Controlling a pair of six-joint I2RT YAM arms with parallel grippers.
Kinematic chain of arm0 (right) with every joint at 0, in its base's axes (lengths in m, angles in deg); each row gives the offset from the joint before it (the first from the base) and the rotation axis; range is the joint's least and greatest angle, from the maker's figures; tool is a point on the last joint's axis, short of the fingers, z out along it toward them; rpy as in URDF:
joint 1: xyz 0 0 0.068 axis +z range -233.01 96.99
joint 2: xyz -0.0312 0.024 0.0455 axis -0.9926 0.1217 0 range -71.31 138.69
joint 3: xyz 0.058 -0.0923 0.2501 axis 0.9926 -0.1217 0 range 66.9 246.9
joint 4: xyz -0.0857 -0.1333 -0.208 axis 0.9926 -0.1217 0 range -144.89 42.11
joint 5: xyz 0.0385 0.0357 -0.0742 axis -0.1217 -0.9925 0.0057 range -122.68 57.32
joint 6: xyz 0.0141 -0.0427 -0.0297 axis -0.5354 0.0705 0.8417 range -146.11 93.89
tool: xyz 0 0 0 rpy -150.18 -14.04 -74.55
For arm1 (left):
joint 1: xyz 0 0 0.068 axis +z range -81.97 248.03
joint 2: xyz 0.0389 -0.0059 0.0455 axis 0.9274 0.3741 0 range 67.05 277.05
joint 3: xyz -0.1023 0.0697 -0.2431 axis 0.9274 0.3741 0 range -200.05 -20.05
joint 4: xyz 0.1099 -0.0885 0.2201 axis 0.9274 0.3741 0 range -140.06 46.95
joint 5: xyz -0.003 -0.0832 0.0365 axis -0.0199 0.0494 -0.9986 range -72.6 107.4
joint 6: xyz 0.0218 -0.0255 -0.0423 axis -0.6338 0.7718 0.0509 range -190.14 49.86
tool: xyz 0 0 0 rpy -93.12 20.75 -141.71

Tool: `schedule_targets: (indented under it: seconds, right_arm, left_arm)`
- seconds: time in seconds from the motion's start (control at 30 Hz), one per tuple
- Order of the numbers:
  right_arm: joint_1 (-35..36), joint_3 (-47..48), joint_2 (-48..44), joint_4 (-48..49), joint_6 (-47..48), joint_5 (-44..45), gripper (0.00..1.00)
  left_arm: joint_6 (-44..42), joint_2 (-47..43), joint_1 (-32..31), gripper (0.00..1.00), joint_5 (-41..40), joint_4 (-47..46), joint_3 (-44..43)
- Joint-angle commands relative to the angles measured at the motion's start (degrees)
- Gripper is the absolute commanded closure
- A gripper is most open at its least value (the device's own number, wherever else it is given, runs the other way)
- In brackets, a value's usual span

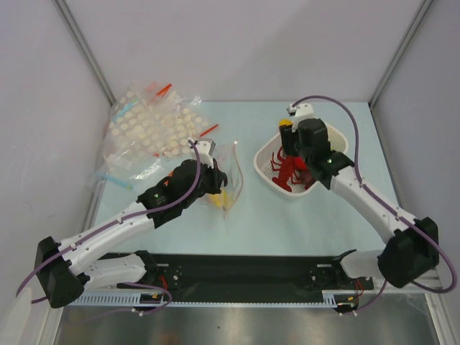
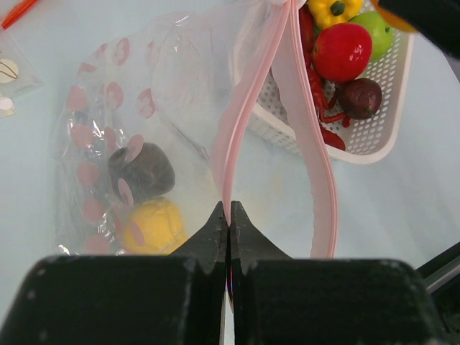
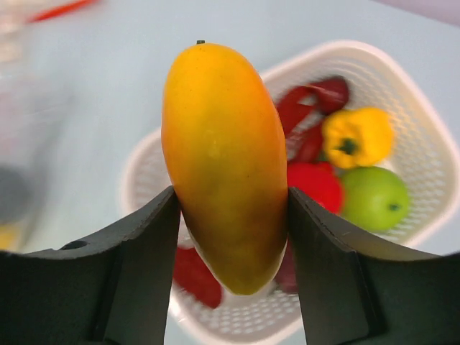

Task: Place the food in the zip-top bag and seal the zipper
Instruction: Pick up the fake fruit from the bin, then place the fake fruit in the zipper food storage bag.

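Starting from the top view: the table [image 1: 323, 223] is bounded by side walls [image 1: 43, 86] and a rear wall. Bare surface lies between the bag [image 1: 234, 169] at centre and the basket [image 1: 338, 154] at right rear. A heap of dotted bags [image 1: 151, 126] fills the left rear corner. The left claw [image 1: 219, 188] sits at the bag's mouth. The right claw [image 1: 287, 134] hangs over the basket's left side with the mango [image 1: 286, 123] in it, well apart from the bag. The lobster [image 1: 291, 170] lies in the basket.

Left wrist view: the left claw's fingers are together, pinching one strip of the zipper [image 2: 248, 100]. The other strip bows out to the right, so the mouth gapes. Pinkish round spots show on the film. Inside, left of the claw, a purple fruit [image 2: 141, 171] lies touching a yellow fruit [image 2: 152, 225]. The basket stands just beyond the mouth, holding the pepper [image 2: 334, 8], red apple [image 2: 341, 52], green apple [image 2: 375, 32] and a second purple fruit [image 2: 359, 98].

Right wrist view: the right claw's fingers clamp the mango upright at its lower half. The basket lies below. The bag is only a blur at the left edge.
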Motion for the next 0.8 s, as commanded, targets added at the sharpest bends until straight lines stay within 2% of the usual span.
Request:
schedule_targets:
  seconds: [0.0,0.17,0.33,0.5,0.77]
  right_arm:
    - [7.6,-4.2,-8.8,5.7,-2.0,-2.2,0.50]
    - [13.2,-12.8,-16.7,9.5,-4.8,-4.9,0.50]
    - [18.2,-15.7,-22.1,10.8,-8.6,-8.6,0.52]
    - [19.9,-15.5,-23.2,9.9,-13.1,-15.3,0.56]
    - [20.8,-18.8,-23.9,16.8,-17.3,-27.2,0.59]
  left_arm:
    - [0.2,-0.4,-0.2,1.00,-1.0,-1.3,-1.3]
    - [0.1,-0.3,-0.2,1.00,-1.6,-1.1,-1.4]
    - [-0.3,0.3,-0.2,1.00,-3.8,-0.8,-1.7]
    - [-0.3,1.0,-0.2,1.00,-5.2,-0.2,-2.1]
    - [-0.4,1.9,-0.2,0.99,-5.4,-0.3,-2.3]
